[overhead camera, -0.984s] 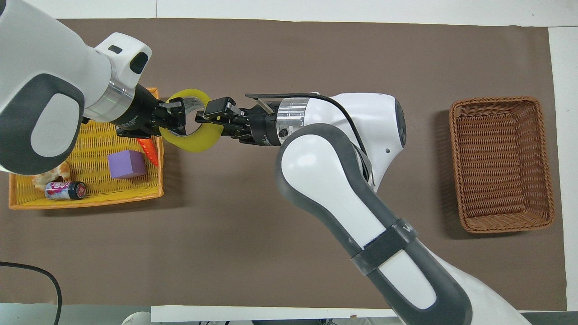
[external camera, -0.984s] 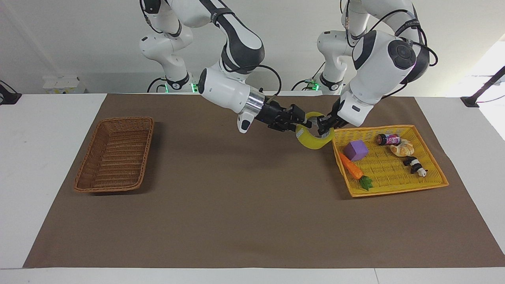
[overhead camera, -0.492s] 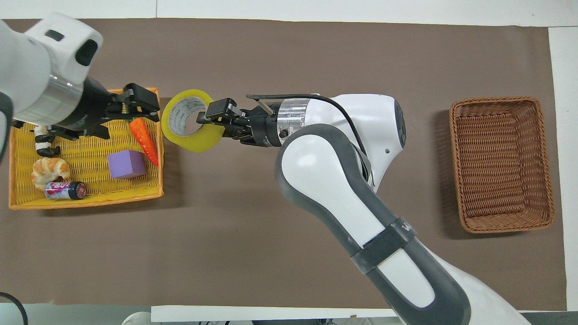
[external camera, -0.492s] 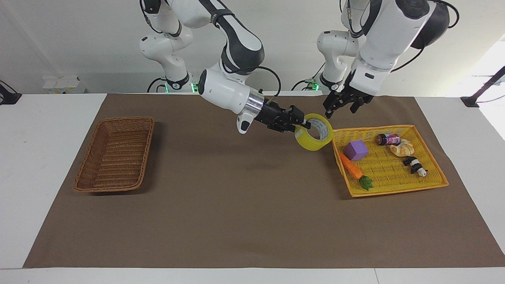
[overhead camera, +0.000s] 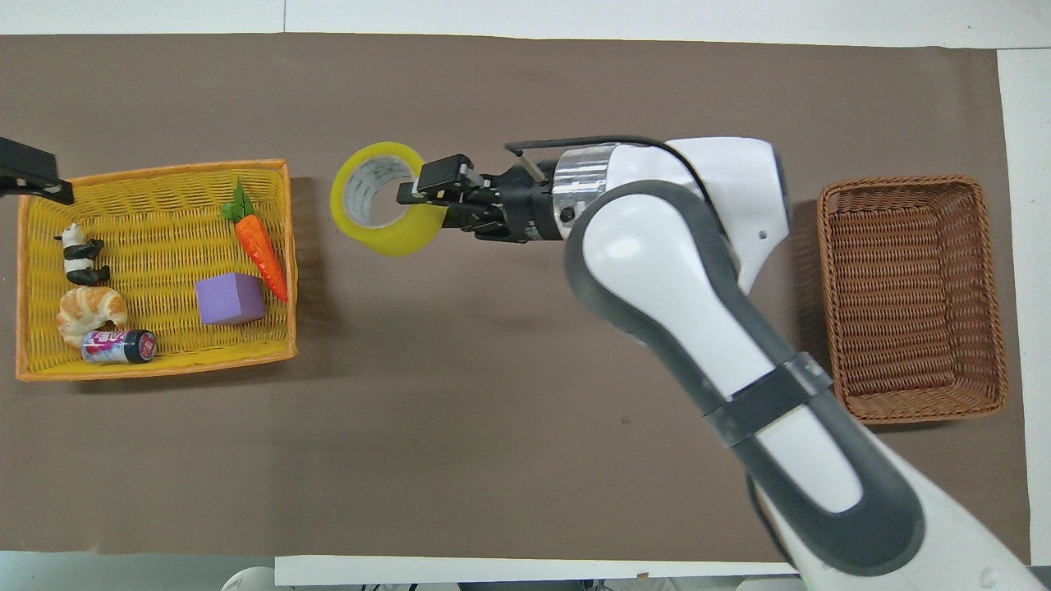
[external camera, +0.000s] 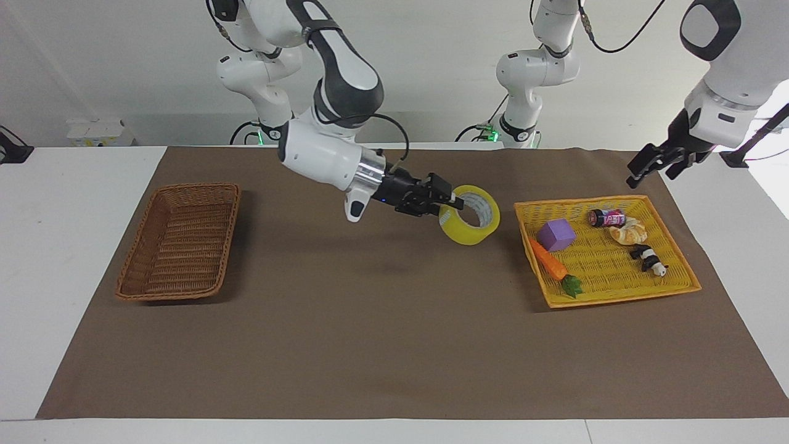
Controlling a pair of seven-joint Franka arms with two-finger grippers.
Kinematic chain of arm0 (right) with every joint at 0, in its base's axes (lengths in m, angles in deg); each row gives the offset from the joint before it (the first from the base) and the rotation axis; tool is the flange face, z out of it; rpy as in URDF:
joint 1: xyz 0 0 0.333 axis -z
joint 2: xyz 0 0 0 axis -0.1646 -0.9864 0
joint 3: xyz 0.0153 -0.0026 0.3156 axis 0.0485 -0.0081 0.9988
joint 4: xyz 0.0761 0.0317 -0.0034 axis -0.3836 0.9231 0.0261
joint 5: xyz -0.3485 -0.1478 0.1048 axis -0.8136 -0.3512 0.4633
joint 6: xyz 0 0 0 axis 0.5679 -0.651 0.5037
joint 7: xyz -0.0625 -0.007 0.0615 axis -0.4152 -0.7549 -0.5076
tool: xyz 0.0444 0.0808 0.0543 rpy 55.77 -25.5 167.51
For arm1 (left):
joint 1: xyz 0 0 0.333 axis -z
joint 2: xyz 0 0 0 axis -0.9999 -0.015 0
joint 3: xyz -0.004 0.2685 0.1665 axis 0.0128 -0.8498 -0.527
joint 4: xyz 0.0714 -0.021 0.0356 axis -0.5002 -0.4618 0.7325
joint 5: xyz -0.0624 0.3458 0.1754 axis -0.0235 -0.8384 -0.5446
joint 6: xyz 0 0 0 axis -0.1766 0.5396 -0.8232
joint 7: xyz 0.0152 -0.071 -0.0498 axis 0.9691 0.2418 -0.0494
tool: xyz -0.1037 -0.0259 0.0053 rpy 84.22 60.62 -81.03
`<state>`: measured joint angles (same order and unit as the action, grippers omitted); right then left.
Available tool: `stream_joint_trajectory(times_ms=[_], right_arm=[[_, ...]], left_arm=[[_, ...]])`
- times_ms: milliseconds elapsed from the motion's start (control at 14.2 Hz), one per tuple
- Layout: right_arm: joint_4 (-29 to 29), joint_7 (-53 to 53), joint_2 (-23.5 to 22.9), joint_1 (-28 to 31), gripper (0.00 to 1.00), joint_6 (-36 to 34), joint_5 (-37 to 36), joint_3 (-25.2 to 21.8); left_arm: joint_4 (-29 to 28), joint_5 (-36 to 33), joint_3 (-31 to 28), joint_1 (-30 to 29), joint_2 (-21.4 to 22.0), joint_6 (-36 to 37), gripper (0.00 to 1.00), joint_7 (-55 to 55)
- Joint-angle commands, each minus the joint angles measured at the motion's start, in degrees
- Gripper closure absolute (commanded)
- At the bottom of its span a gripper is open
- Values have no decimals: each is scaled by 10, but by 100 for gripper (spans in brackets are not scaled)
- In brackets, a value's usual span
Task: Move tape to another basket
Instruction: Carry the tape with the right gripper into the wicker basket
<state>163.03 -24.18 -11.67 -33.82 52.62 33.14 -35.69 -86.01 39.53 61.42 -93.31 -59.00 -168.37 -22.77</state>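
Gripping the tape point(external camera: 471, 214) by its wall, my right end effector point(external camera: 445, 201) is closed on the roll, one finger through the core, so it hangs on edge, clear of the brown mat point(external camera: 394, 345). The roll is in the air above the mat's middle, just off the yellow basket point(external camera: 622, 296), which holds a carrot point(external camera: 550, 262), a purple block point(external camera: 556, 235), a can point(external camera: 606, 217), a pastry point(external camera: 629, 232) and a panda toy point(external camera: 647, 259). My left end effector point(external camera: 654, 164) is raised over the surface's edge beside that basket, fingers spread and empty, still moving away. The wicker basket point(external camera: 179, 290) at the right arm's end holds nothing visible; I judge carrying there comes next.
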Motion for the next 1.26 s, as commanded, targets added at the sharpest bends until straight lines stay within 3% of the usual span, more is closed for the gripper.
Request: stream_joint_trajectory(times_ms=[0,141,351,492,703,914,1195], right_arm=[[8,60,32,124,99,-134,-37,6],[8,106,34,216,99,-225,-47,5],[8,164,37,338,99,-322,-125,4],[7,222,38,415,100,-363,-208,5],[6,304,14,507,100,-422,-259,5],[8,388,-27,557,100,-427,-308,5],[52,410,-34,576,100,-381,-355,5]], left_arm=[[-11,-14,3,-15,16,10,0,-23],[-11,-16,1,-15,15,8,0,-24],[-13,-16,1,-14,18,22,0,-23],[-14,-16,1,-13,21,43,0,-23],[-14,-16,1,-12,22,49,0,-29],[-15,-16,2,-7,22,50,0,-29],[-17,-9,6,-5,22,46,0,-31]])
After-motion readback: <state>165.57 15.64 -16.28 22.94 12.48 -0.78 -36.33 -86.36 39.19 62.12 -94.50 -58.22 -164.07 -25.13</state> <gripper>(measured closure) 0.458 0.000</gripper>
